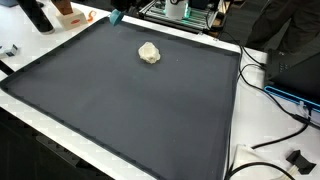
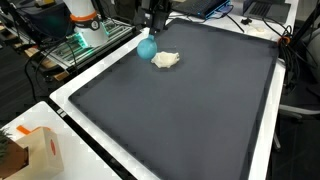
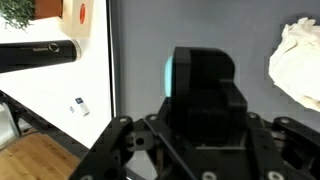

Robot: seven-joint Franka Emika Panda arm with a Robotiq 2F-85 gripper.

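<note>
My gripper (image 3: 203,72) fills the middle of the wrist view, its black fingers half open around a teal ball. A sliver of the teal ball (image 3: 169,76) shows at the gripper's left side. In an exterior view the gripper (image 2: 154,28) holds the teal ball (image 2: 147,47), near the far edge of the dark mat (image 2: 190,110). A crumpled cream lump (image 2: 166,60) lies on the mat, apart from the ball. It also shows as the cream lump (image 1: 149,53) and the cream lump (image 3: 300,60). The ball (image 1: 116,17) is held in the gripper, above the mat.
A white table border (image 1: 232,130) frames the mat. A cardboard box (image 2: 40,150) stands at one corner and cables (image 1: 285,100) run along another side. The robot base (image 2: 85,20) and electronics stand behind the far edge. A black cylinder (image 3: 40,52) lies off the mat.
</note>
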